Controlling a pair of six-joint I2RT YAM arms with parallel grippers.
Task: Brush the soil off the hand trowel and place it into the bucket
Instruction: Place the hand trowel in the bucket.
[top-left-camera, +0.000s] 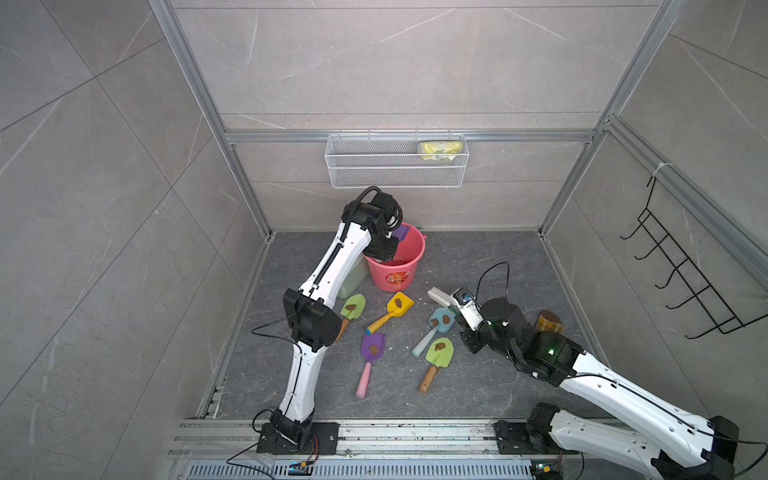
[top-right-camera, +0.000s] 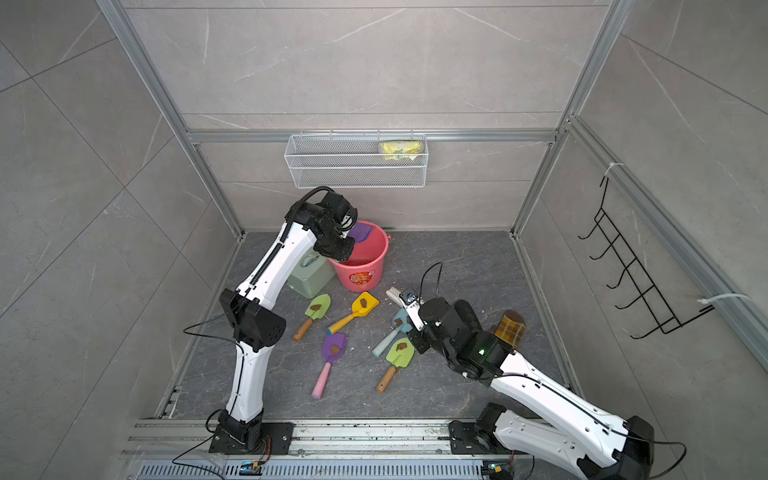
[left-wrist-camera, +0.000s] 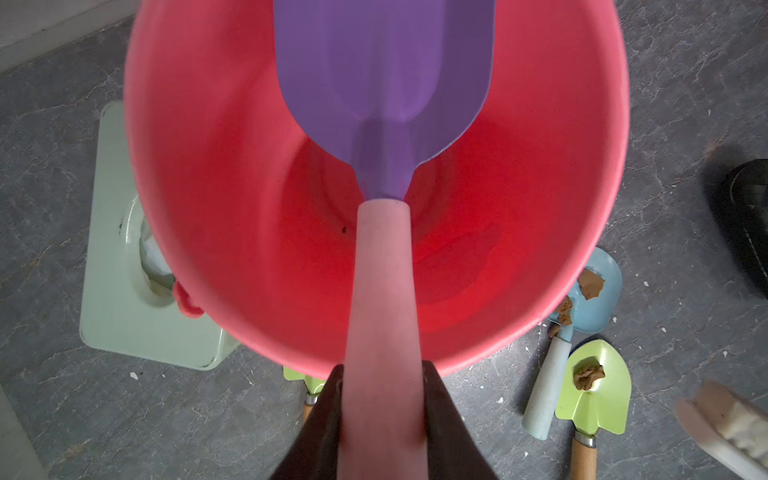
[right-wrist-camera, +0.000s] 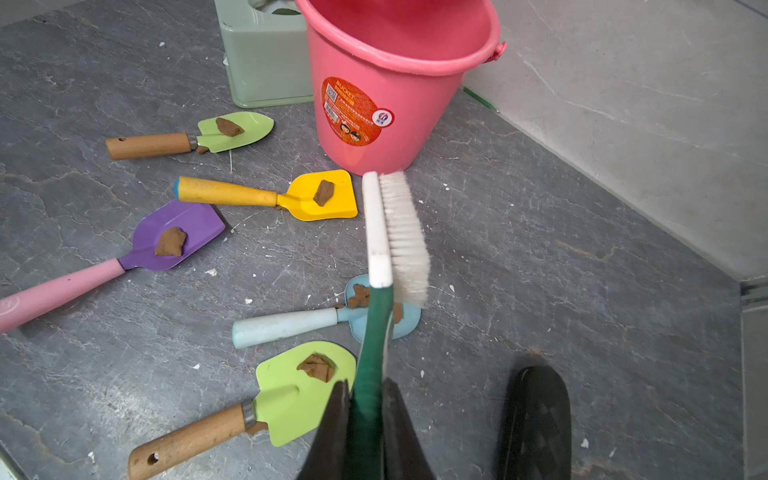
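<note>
My left pincer (left-wrist-camera: 382, 395), clenched on the purple trowel (left-wrist-camera: 384, 83), should dip it deep into the bucket (left-wrist-camera: 561, 208) before releasing.

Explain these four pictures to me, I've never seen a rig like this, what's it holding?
These are two white robot arms, each ending in a two-finger gripper. Two pictures look down on the whole scene from above; the other two come from cameras on the arms' wrists. The left gripper is shut on a purple trowel with a pink handle, held over the pink bucket. The right gripper is shut on a brush. On the grey floor lie five more toy trowels, each carrying a brown soil lump, and a green box stands beside the bucket.
</note>
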